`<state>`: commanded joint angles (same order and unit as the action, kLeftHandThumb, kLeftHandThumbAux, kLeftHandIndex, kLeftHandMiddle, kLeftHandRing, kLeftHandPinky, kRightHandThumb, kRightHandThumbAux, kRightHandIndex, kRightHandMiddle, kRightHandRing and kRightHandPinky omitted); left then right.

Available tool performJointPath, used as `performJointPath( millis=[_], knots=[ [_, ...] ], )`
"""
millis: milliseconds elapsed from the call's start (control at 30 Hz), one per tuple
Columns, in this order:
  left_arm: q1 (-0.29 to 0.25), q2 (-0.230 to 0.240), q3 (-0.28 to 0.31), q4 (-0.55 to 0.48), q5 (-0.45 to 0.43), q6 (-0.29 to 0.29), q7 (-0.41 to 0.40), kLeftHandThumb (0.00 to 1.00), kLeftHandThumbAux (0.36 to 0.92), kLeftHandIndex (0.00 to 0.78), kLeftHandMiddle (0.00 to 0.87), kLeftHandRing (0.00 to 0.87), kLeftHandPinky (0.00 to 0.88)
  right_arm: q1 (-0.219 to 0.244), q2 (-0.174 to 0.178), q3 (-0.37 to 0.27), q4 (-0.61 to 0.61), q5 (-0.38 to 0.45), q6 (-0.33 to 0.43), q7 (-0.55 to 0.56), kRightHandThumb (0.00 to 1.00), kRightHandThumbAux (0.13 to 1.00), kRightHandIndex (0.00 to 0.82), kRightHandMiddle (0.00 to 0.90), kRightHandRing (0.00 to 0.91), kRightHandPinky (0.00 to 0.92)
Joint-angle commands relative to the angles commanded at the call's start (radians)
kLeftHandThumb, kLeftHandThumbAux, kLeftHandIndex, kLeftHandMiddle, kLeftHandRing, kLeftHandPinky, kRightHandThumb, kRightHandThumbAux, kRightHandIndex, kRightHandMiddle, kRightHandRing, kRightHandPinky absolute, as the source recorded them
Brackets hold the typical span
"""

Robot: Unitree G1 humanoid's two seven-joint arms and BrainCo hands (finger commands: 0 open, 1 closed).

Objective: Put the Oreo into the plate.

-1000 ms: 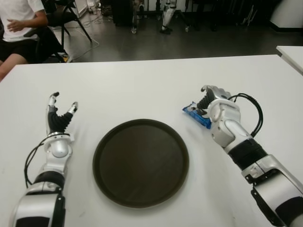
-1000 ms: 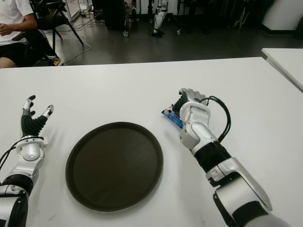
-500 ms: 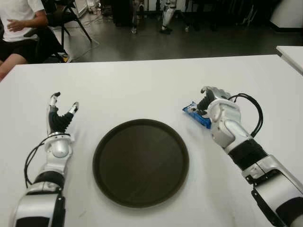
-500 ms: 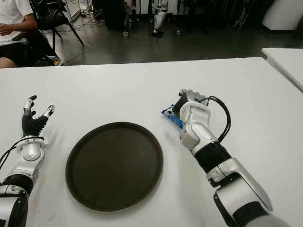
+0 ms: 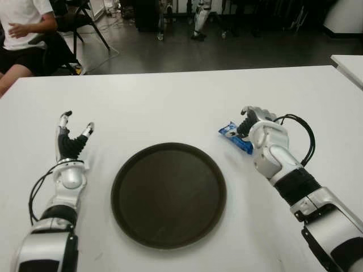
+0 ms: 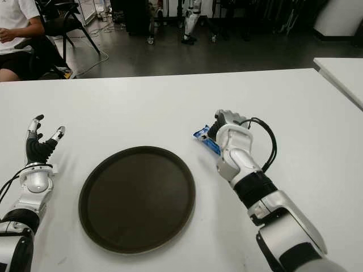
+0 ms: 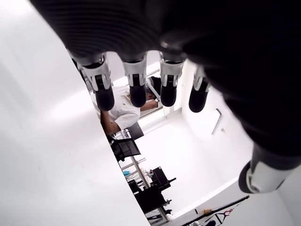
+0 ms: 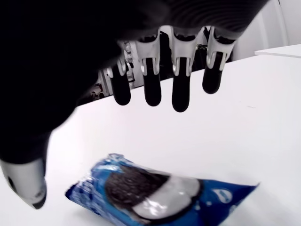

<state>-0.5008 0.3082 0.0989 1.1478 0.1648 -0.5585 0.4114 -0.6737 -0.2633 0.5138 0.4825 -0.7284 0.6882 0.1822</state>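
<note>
A blue Oreo packet [image 5: 235, 137] lies flat on the white table [image 5: 170, 107], just right of the dark round plate [image 5: 168, 194]. My right hand [image 5: 253, 120] hovers over the packet's right end with its fingers [image 8: 181, 92] spread above the wrapper [image 8: 155, 190], holding nothing. The thumb tip [image 8: 28, 186] sits beside the packet's end. My left hand [image 5: 71, 136] shows left of the plate, fingers extended upward and empty.
A seated person [image 5: 25, 34] and chairs are beyond the table's far left edge. A second white table corner [image 5: 349, 65] stands at the far right. Bare tabletop lies behind the plate.
My right hand has shifted slightly toward me over the packet's end. The packet, the plate and the left hand have not moved.
</note>
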Motion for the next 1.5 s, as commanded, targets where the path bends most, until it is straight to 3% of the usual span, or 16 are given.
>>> performJointPath(
  millis=[633,1500],
  knots=[
    [0.002,0.004,-0.001,-0.002,0.0,0.007,-0.003,0.0,0.565,0.005,0.0,0.0,0.0,-0.018,0.015,-0.013,0.099,0.013,-0.048,-0.017,0.0,0.613,0.207,0.196,0.177,0.08],
    [0.007,0.008,-0.002,-0.008,0.006,0.001,-0.002,0.0,0.586,0.006,0.0,0.0,0.0,-0.033,0.029,-0.012,0.123,0.014,-0.014,0.021,0.0,0.624,0.136,0.161,0.136,0.032]
  ],
)
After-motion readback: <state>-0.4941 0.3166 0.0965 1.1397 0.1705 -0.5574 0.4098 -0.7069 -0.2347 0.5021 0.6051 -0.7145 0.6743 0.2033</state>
